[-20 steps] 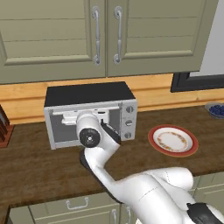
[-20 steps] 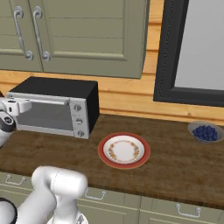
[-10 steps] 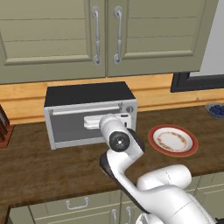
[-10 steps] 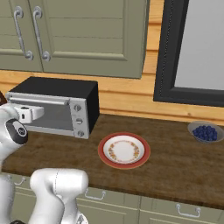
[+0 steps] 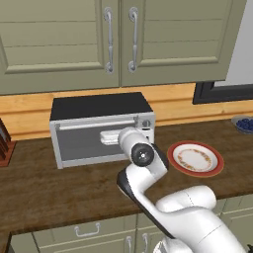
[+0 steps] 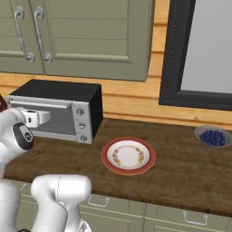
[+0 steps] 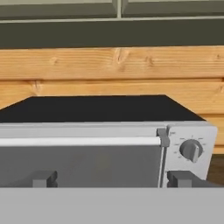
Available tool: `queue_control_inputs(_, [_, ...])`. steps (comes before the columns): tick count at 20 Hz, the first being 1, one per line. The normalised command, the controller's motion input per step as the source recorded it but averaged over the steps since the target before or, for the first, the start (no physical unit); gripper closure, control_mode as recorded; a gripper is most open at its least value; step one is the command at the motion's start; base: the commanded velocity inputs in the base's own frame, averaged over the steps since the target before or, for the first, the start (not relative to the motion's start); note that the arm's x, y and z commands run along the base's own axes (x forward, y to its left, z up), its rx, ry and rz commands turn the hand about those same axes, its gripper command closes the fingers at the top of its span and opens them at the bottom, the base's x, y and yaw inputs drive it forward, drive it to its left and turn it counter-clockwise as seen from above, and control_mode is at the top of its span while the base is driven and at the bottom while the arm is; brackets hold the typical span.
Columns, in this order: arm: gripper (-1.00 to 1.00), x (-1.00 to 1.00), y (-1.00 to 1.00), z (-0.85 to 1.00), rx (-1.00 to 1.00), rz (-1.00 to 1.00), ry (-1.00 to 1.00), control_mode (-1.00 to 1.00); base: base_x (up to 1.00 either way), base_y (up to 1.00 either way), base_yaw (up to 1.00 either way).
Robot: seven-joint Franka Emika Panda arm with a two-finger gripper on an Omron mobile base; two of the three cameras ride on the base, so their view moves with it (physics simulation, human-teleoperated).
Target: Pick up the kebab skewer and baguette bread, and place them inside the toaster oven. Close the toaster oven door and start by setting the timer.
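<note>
silver toaster oven (image 5: 99,129), black top, door shut.

My left base view looks forward and down from behind the arm's left side, taking in the toaster oven (image 5: 101,129), the worktop (image 5: 44,185) and the plate (image 5: 195,158). My right base view faces the same stretch from the arm's other side — oven at left, plate mid-frame, a bowl of blueberries (image 6: 212,136) farther right. Both share oven, plate and wall cabinets (image 5: 118,39). My hand view sits close and level with the oven front — its door handle (image 7: 78,141) and top knob (image 7: 191,149).
</note>
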Motion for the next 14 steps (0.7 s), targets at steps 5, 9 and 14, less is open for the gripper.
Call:
queue_control_inputs(5, [-1.00, 0.00, -0.18, -0.02, 0.00, 0.00, 0.04, -1.00, 0.00, 0.00, 0.00])
queue_control_inputs(9, [-1.00, 0.04, -0.32, -0.02, 0.00, 0.00, 0.00, -1.00, 0.00, 0.00, 0.00])
queue_control_inputs(14, [-1.00, 0.18, -0.36, -0.09, 0.00, 0.00, 0.00, -1.00, 0.00, 0.00, 0.00])
